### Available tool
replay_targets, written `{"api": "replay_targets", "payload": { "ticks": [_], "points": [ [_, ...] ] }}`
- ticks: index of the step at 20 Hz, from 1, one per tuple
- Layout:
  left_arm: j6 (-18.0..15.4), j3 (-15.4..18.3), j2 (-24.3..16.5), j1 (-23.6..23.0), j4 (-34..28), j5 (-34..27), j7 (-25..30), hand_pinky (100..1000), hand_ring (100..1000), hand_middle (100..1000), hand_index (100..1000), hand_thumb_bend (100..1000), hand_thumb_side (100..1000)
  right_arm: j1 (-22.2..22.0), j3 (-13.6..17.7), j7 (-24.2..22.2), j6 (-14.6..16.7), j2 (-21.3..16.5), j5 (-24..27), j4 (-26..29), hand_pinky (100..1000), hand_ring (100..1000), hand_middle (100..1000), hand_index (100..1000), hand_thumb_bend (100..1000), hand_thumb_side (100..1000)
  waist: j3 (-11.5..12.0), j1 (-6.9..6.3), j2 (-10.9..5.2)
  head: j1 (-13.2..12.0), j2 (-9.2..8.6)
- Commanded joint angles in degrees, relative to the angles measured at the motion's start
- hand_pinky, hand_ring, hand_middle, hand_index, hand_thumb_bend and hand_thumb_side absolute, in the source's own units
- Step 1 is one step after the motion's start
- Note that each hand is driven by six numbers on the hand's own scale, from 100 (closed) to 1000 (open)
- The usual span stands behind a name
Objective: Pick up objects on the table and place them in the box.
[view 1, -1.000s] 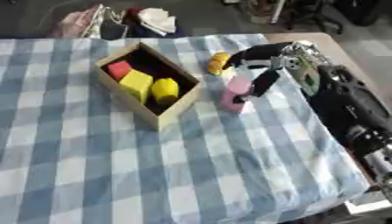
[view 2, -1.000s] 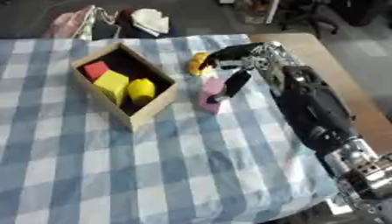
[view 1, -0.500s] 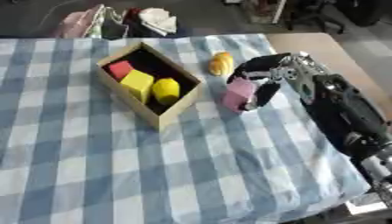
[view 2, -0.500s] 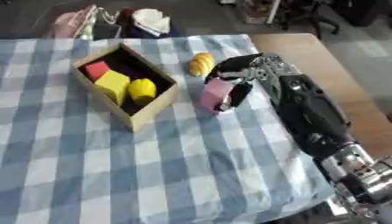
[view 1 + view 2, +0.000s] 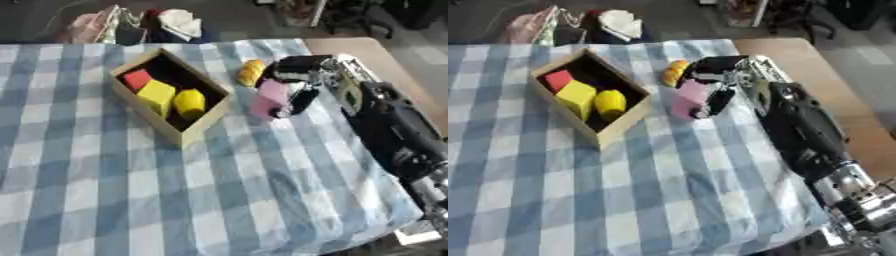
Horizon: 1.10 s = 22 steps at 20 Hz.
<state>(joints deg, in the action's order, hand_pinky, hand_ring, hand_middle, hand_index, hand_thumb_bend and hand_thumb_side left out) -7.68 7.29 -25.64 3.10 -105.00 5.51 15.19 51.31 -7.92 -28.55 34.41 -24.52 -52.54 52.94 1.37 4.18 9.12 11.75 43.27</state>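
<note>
A pink block (image 5: 268, 99) hangs just right of the wooden box (image 5: 207, 125), held off the cloth with my right hand (image 5: 297, 80) curled round it. Inside the box lie a red block (image 5: 136, 79), a yellow block (image 5: 157, 95) and a rounder yellow piece (image 5: 189, 101). An orange-yellow object (image 5: 251, 73) lies on the checked cloth behind the pink block, close to my fingers. My left hand shows in neither view.
The blue-and-white checked cloth (image 5: 131, 190) covers the table; bare wood (image 5: 833, 90) shows at the right. My right arm (image 5: 394, 130) lies along the cloth's right edge. Bags and clutter (image 5: 131, 25) sit beyond the far edge.
My right hand has closed on the pink block and lifted it a little. The orange-yellow object has stayed in place.
</note>
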Motion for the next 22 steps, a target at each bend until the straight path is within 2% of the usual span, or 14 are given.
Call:
{"api": "replay_targets", "payload": {
  "ticks": [1, 6, 12, 15, 17, 22],
  "points": [
    [-0.1, 0.6, -0.4, 0.2, -1.2, -0.5, 0.1, 729, 534, 598, 754, 100, 538, 3.4, 1.0, -0.7, -0.8, -1.2, 4.0, 2.9, 621, 585, 627, 835, 152, 279, 0.1, -0.33, -1.5, 0.2, -0.3],
    [-0.2, 0.6, -0.1, 0.4, -1.5, -0.9, 0.5, 730, 535, 598, 755, 100, 538, 8.5, 1.6, -0.6, -1.7, 2.4, 7.2, 1.8, 622, 573, 614, 833, 100, 226, 0.4, -0.51, -1.38, 0.9, -0.39],
    [-0.2, 0.5, 0.4, 0.8, -1.6, -1.2, 1.0, 730, 535, 598, 754, 100, 542, 12.6, 0.6, -1.8, 0.0, 8.7, 7.5, -2.8, 654, 598, 649, 863, 100, 277, 1.3, -0.63, -1.06, 1.9, -0.53],
    [-0.2, 0.2, 0.6, 1.2, -1.7, -1.5, 1.3, 732, 535, 598, 755, 100, 543, 13.9, 0.6, -2.2, 0.3, 11.8, 4.5, -5.2, 683, 638, 709, 899, 104, 325, 1.9, -0.72, -0.78, 2.4, -0.84],
    [-0.2, 0.1, 0.8, 1.5, -1.8, -1.6, 1.6, 732, 535, 598, 755, 100, 543, 14.6, 1.3, -0.8, -0.4, 13.4, 1.4, -6.9, 706, 685, 763, 920, 149, 359, 2.4, -0.82, -0.55, 2.9, -1.13],
    [-0.2, -0.2, 1.1, 2.2, -1.8, -1.8, 2.0, 734, 527, 598, 755, 100, 546, 15.6, 4.0, 8.4, -5.7, 16.5, -8.0, -10.6, 737, 748, 841, 953, 217, 450, 3.6, -1.02, 0.05, 4.2, -1.76]
  ]
}}
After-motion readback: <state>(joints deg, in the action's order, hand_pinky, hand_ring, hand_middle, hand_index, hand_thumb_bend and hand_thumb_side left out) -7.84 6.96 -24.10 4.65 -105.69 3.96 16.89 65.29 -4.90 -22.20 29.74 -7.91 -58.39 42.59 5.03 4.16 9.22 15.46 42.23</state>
